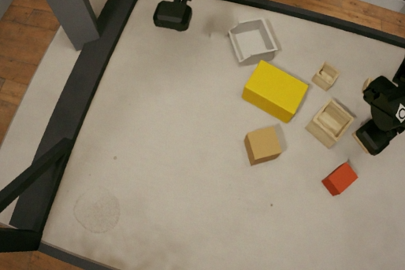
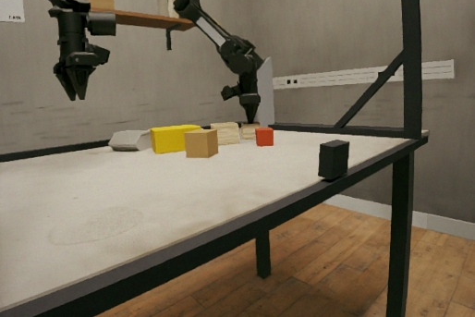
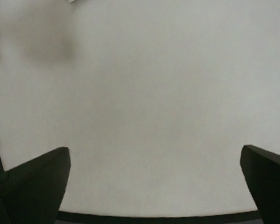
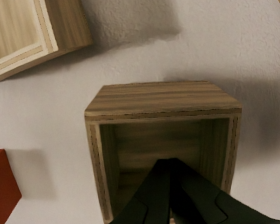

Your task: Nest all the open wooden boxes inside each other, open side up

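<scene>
The biggest wooden box (image 1: pixel 320 132) (image 2: pixel 225 134) (image 4: pixel 70 27) stands open side up. A smaller wooden box (image 1: pixel 358 141) (image 2: pixel 250 134) (image 4: pixel 160 97) stands open side up beside it, partly hidden in the top view. My right gripper (image 2: pixel 250 122) (image 4: pixel 167 167) is shut and empty, its tips at this box's opening. Another small box (image 1: pixel 323 82) stands open side up near the biggest one. The smallest box (image 1: pixel 367 83) is mostly hidden behind the right arm. My left gripper (image 2: pixel 78 99) (image 3: pixel 158 157) is open and empty, high above the table.
A yellow block (image 1: pixel 276 88) (image 2: pixel 176 139) and a tan block (image 1: pixel 265 145) (image 2: pixel 200 144) lie left of the biggest box in the top view. A red block (image 1: pixel 340 179) (image 2: pixel 264 137) (image 4: pixel 7 190) lies below it. A pale grey tray (image 1: pixel 258 60) (image 2: pixel 129 140) lies beyond the yellow block.
</scene>
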Controlling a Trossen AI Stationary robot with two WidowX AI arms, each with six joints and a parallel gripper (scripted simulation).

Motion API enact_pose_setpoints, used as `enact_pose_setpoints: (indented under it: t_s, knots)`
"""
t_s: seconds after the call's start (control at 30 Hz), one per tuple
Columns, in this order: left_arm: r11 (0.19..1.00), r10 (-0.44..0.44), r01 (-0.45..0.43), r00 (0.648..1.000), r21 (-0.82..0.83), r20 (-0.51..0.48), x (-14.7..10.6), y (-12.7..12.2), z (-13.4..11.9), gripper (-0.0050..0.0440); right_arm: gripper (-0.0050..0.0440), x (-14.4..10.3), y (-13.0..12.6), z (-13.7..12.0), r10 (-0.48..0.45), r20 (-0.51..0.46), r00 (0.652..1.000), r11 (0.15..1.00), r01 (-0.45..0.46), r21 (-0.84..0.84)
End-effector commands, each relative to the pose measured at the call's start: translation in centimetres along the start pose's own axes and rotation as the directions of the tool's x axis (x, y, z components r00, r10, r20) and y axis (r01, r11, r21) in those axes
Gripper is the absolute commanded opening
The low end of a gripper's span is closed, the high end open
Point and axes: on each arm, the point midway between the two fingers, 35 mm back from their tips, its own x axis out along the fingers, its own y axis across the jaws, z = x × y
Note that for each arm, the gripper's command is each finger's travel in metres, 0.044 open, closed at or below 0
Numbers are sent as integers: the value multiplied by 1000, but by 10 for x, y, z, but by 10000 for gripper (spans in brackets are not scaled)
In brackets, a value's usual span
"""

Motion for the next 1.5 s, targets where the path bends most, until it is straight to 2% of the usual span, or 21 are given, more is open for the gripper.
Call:
enact_pose_setpoints:
  t_s: [0.0, 0.2, 0.23, 0.5, 0.57, 0.63, 1.13, 1.47]
  knots:
    - [1000, -1, 1, 1000, -6, 12, -3, 2, 3, 400, -50, 3, 1, 0, 7, -4, 1000, 1000, -7, -2]
    - [1000, -1, 1, 1000, -6, 12, -3, 2, 3, 400, -50, 9, 1, 0, 7, -3, 1000, 1000, -7, -2]
    - [1000, -1, 1, 1000, -6, 12, -3, 2, 3, 400, 24, 8, 3, 1, 14, 2, 1000, 1000, -14, 4]
    - [1000, -1, 1, 1000, -6, 12, -3, 2, 3, 400, 216, 8, 3, 1, 14, 2, 1000, 1000, -14, 4]
    - [1000, -1, 1, 1000, -6, 12, -3, 2, 3, 400, 216, 8, 3, 1, 14, 2, 1000, 1000, -14, 4]
    - [1000, -1, 1, 1000, -6, 12, -3, 2, 3, 400, 247, 8, 3, 1, 14, 2, 1000, 1000, -14, 4]
    - [1000, -1, 1, 1000, -6, 12, -3, 2, 3, 400, 247, 4, 6, 2, 22, 3, 1000, 1000, -22, 12]
    - [1000, -1, 1, 1000, -6, 12, -3, 2, 3, 400, 247, -35, 9, 2, 24, 3, 1000, 1000, -24, 17]
